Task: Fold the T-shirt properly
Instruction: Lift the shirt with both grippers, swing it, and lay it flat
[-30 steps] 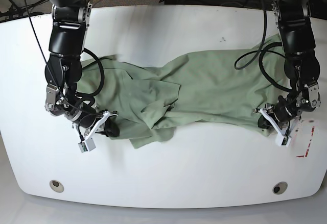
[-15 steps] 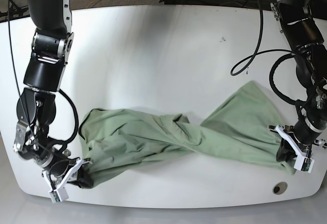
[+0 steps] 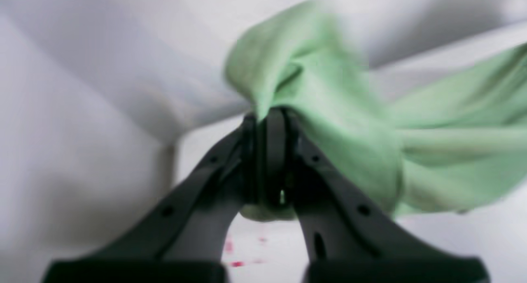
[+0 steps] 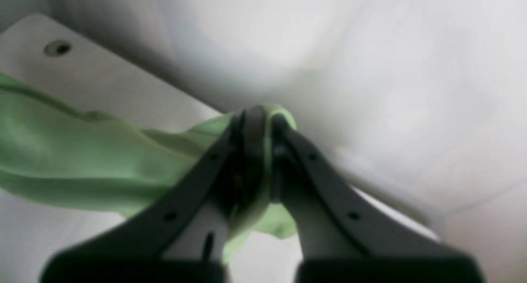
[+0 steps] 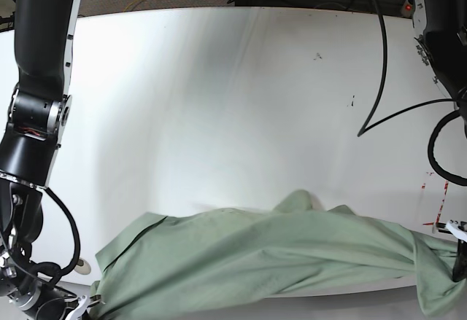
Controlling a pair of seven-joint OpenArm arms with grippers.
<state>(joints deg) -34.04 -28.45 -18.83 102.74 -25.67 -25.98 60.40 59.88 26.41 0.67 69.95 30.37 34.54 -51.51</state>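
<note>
The pale green T-shirt (image 5: 277, 251) is stretched sideways in the air between my grippers, well above the table. My right gripper (image 5: 76, 307) at the bottom left is shut on one end of the shirt. The right wrist view shows its fingertips (image 4: 257, 118) pinching bunched green cloth (image 4: 82, 163). My left gripper (image 5: 458, 258) at the bottom right, partly cut off by the frame, is shut on the other end. In the left wrist view it (image 3: 267, 122) clamps a fold of the shirt (image 3: 329, 110). Collar, placket and label do not show.
The white table (image 5: 219, 101) stretches behind the shirt. Red tape marks (image 5: 440, 211) lie near its right edge. A round hole in the table (image 4: 57, 48) sits near the front left corner. Black cables (image 5: 379, 79) hang from the left arm.
Both arms have lifted the shirt up off the table. It went from crumpled to stretched out between the two grippers, which stay shut on it.
</note>
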